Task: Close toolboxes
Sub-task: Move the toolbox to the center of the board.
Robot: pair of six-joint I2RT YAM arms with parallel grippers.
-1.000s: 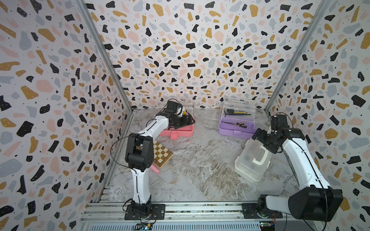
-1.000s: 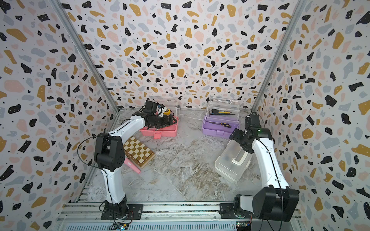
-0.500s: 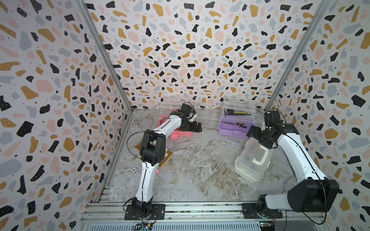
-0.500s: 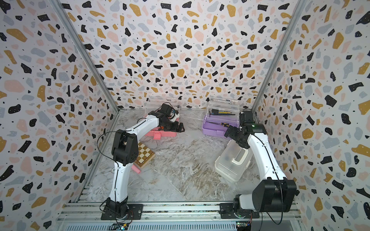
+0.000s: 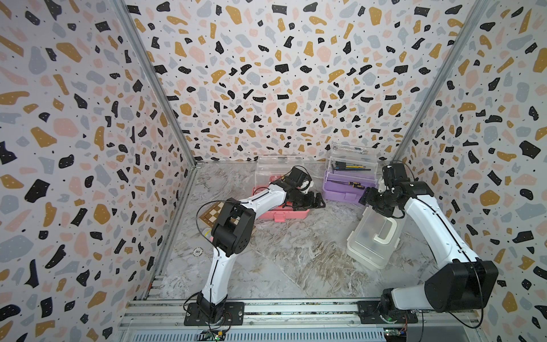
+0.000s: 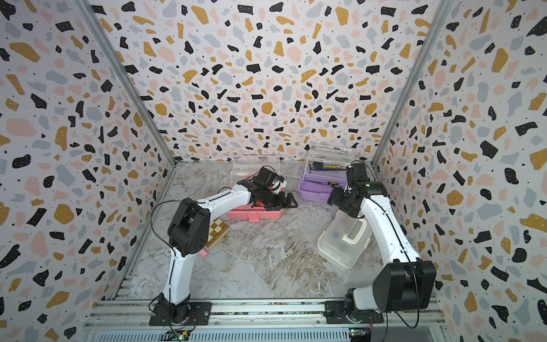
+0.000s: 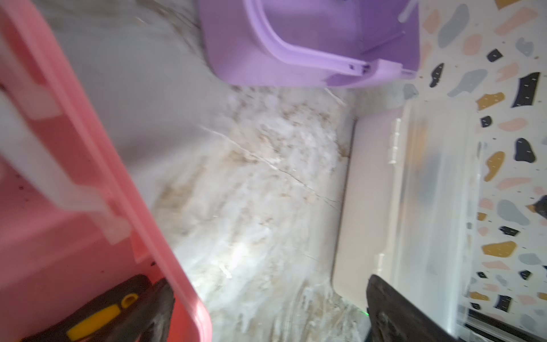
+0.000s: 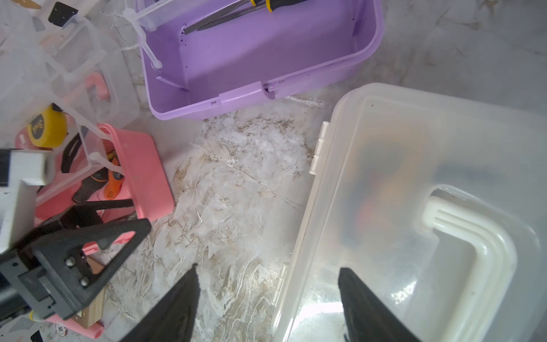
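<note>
Three toolboxes stand on the table [image 5: 296, 260]: one pink toolbox [image 5: 291, 213], one purple toolbox [image 5: 340, 189] and one white toolbox [image 5: 370, 239]. There are also one chequered box [image 5: 211, 211] and one round chip [image 5: 197, 252] near the left wall.

The pink and purple ones sit side by side by the back wall with their clear lids up. The pink one holds a yellow tape measure [image 8: 47, 127] and an orange-handled tool [image 8: 114, 183]. The purple one holds screwdrivers [image 5: 350, 184].

The white one lies nearer the front on the right with its lid down (its contents are only a blur through the plastic).

The left tool [image 5: 316, 201] hangs wide open at the pink box's right end. The right tool [image 8: 266, 268] stands partly open above the white lid's edge, gripping nothing.

The table is marbled grey, and the three walls are speckled terrazzo.
</note>
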